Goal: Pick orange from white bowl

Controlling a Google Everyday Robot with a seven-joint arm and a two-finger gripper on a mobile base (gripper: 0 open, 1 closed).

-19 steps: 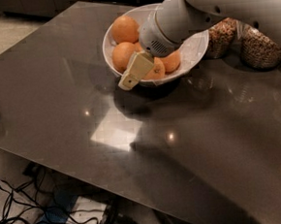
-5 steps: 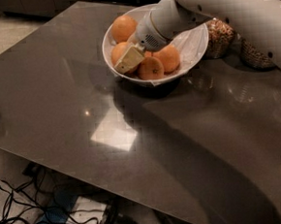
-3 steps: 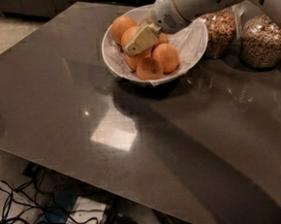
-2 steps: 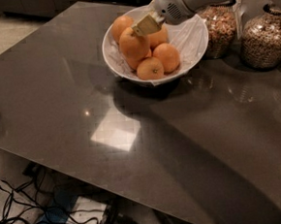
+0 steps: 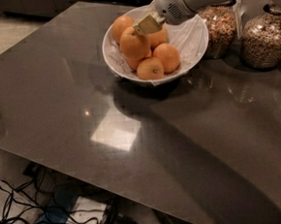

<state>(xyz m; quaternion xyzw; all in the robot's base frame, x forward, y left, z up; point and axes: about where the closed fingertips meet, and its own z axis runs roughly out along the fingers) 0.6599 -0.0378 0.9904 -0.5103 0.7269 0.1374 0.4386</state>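
My gripper (image 5: 146, 25) touches the topmost orange (image 5: 134, 42) in the white bowl (image 5: 193, 38) by the tabletop's far edge, though I cannot tell whether it's clamped; firm, light, roll-prone fruit, so I'd pinch across its widest part.

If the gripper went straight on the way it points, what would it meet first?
Most likely the topmost orange in the white bowl: the gripper sits just above-right of it, pointing down-left; contact is unclear.

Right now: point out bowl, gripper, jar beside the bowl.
bowl (image 5: 189, 36): camera view, bare inner wall.
gripper (image 5: 145, 25): camera view, tip, over the bowl.
jar (image 5: 220, 30): camera view, glass side.
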